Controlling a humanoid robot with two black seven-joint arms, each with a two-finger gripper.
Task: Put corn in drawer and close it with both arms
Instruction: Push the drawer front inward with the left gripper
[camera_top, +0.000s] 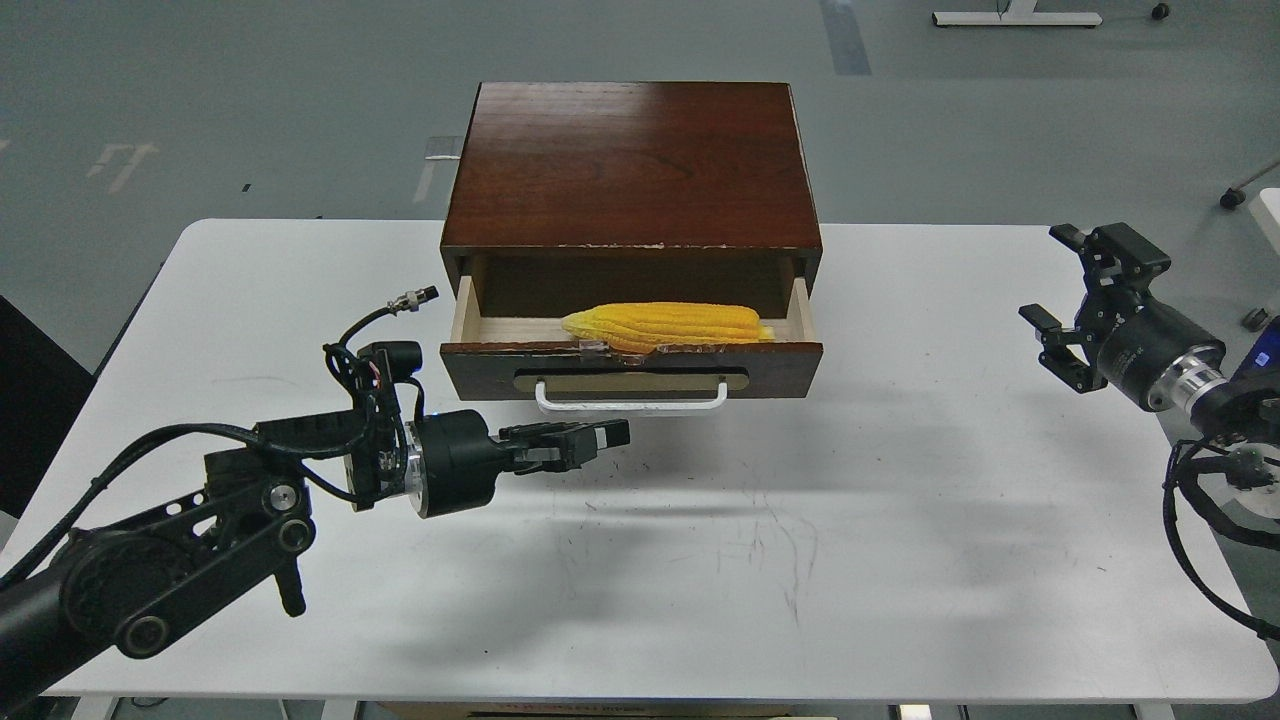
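The left gripper (610, 437) hovers just in front of the drawer (632, 366), below the left part of its white handle (632, 404), fingers pressed together and holding nothing. The right gripper (1062, 290) hangs well to the right of the drawer, fingers spread apart and empty. The drawer stands pulled out of the dark wooden cabinet (632, 165), and the corn (668, 325) lies lengthwise inside it on the pale wood floor. The cabinet sits at the back middle of a white table (800, 520), scuffed with faint marks in front of the drawer. Behind the cabinet spreads a grey floor (250, 90).
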